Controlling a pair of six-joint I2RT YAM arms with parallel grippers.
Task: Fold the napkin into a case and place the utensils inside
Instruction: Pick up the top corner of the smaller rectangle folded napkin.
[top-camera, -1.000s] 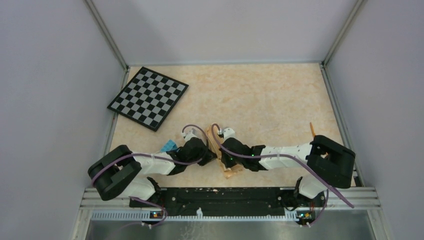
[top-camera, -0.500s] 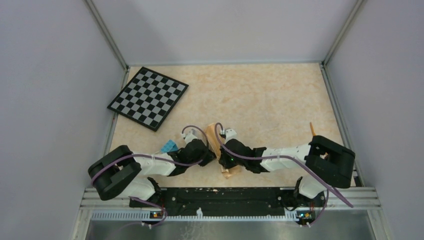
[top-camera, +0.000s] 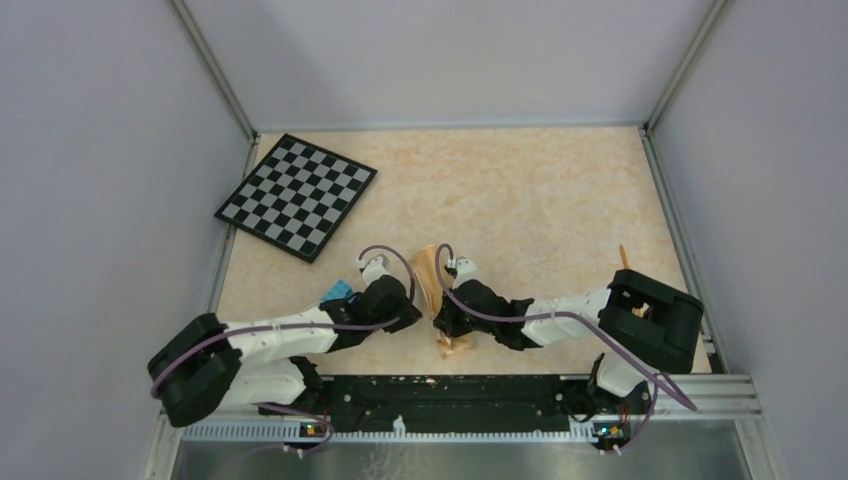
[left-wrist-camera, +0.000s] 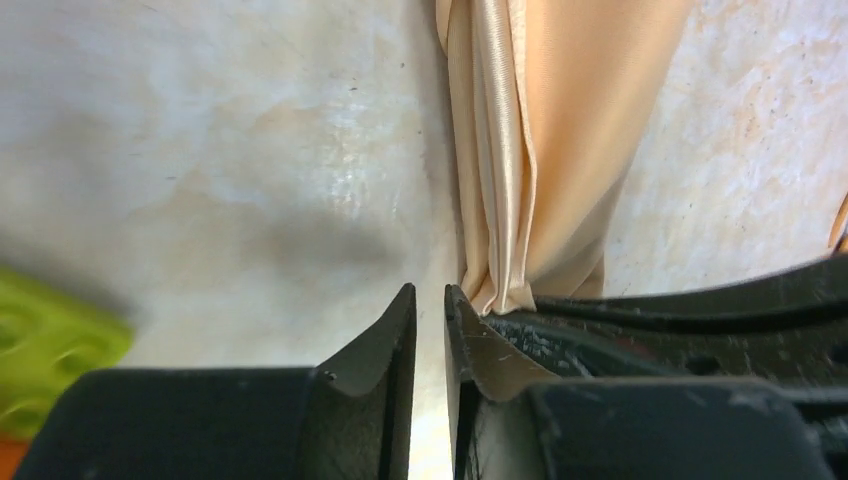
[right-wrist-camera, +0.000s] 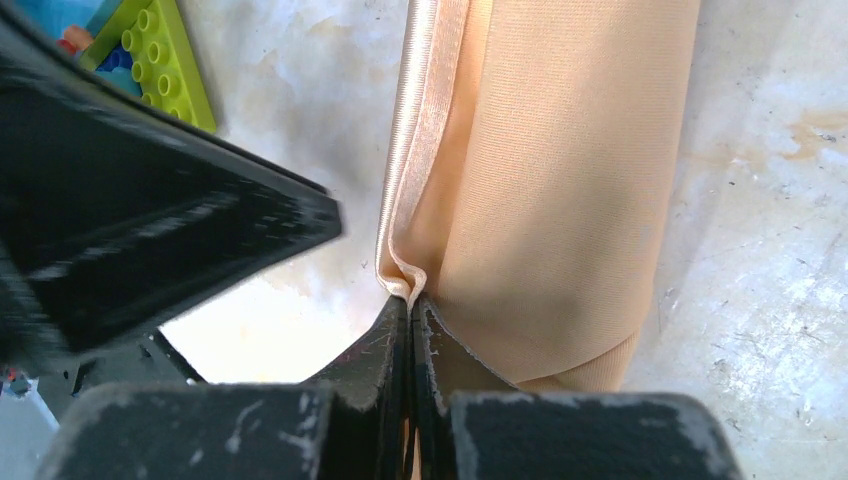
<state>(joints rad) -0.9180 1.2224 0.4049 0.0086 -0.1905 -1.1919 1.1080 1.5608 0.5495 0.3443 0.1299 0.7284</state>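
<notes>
Pinching the folded hem of the napkin, the right gripper is shown closed tight on the cloth. Left gripper: jaws parted by a narrow gap, nothing held between them, tips set just beside the same hem. The napkin is laid folded into a narrow strip on the marbled table, between the two wrists. Toy bricks are found beside the left wrist. A checkerboard is placed at the far left. One slim orange utensil is seen by the right arm's base, well apart from the napkin.
</notes>
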